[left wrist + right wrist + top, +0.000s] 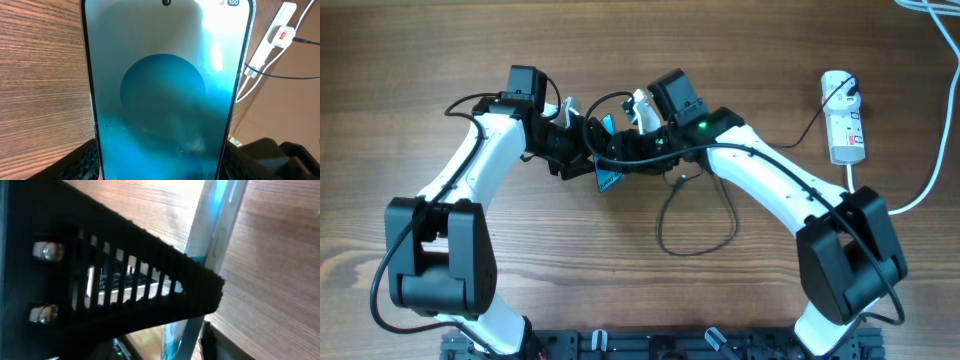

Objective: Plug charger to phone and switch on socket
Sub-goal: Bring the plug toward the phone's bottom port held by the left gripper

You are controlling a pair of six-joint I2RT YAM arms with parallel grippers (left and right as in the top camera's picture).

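My left gripper (582, 150) is shut on the phone (608, 180), holding it on edge above the table's middle. In the left wrist view the phone's cyan screen (165, 90) fills the frame, with my jaws (162, 170) against both its long sides. My right gripper (620, 150) is open, with its fingers (200, 325) on either side of the phone's edge (215, 235) and a gap on one side. The charger (665, 235) loops loosely on the table. Its small tip (677, 180) lies free just right of the grippers. Its other end reaches the socket (844, 120).
The white socket also shows in the left wrist view (280, 32), with the black cable (285, 76) passing below it. Its thick white cord (930, 185) runs along the right edge. Both arms crowd the table's middle.
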